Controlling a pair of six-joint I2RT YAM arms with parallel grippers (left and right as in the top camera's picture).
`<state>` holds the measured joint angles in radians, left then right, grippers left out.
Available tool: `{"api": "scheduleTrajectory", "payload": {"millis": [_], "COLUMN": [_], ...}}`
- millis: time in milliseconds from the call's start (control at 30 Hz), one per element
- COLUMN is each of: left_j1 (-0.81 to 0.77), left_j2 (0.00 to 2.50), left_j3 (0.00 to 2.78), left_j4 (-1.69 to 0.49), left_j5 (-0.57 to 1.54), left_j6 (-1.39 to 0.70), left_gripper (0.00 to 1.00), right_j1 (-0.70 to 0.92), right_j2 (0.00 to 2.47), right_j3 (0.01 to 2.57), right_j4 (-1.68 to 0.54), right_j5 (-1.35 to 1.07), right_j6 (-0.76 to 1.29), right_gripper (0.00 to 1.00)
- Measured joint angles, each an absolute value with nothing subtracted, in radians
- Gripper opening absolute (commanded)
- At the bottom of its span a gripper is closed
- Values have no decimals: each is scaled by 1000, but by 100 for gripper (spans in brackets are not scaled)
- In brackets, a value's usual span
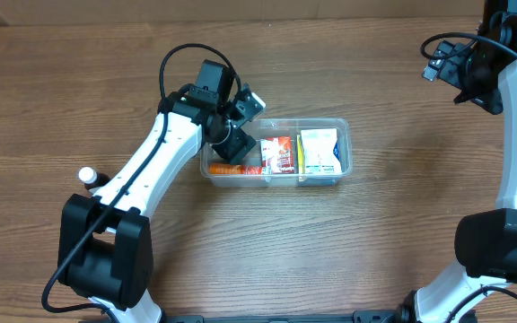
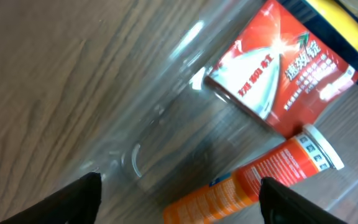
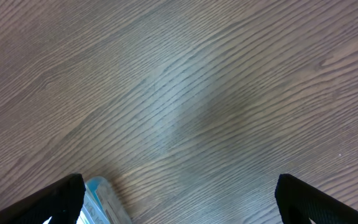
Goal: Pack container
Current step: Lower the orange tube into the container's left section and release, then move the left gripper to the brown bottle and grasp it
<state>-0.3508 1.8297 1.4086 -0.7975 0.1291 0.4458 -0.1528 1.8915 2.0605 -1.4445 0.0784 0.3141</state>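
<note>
The container [image 1: 344, 135] is a clear shallow tub in the middle of the table. It holds an orange tube [image 1: 240, 169] along its near wall, a red box [image 1: 279, 154] and a white and yellow box [image 1: 319, 151]. My left gripper [image 1: 237, 146] hangs over the tub's left end. In the left wrist view it [image 2: 179, 199] is open, fingers wide apart, with the orange tube [image 2: 253, 180] lying below between them, the red box [image 2: 278, 81] beyond and the tub's clear corner [image 2: 135, 155] nearby. My right gripper [image 1: 460, 76] is open and empty at the far right [image 3: 179, 199].
A small white capped object [image 1: 86, 176] lies by the left arm's base. In the right wrist view a clear bluish edge [image 3: 101, 199] of something shows by the left finger, over bare wood table [image 3: 185, 93].
</note>
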Motion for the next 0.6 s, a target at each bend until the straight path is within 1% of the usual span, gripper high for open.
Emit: {"api": "scheduleTrajectory", "payload": {"millis": [133,200,233,267,367,467,567,600], "left_j1": [-351,-351,-351,-351,-351,-326,-194,-95], "left_j2": [1830,1830,1830,1830,1831,1825,1822,1822], "left_j3": [1409,1437,1481,1530,1772,1923,1966,1966], "left_j4": [-821,-870,-910,-960,-1176,-1318,-1463,-1497], "left_j5": [130,130,130,130,128,128,126,121], "left_j6": [404,357,342,336,263,201,62,-10], "left_gripper": [74,77,95,100,100,100,100,100], "right_j1": [-153,-152,-153,-153,-153,-153,-153,-153], "right_j2": [1892,1892,1892,1892,1892,1892,1892,1892], "right_j3": [2061,2061,2061,2061,2061,2061,2061,2061], "right_j4": [-1444,-1444,-1444,-1444,-1445,-1446,-1445,-1444], "right_j5": [78,79,78,78,78,78,79,78], "right_j6": [314,314,314,314,314,314,314,314], "right_gripper": [100,100,100,100,100,100,100,100]}}
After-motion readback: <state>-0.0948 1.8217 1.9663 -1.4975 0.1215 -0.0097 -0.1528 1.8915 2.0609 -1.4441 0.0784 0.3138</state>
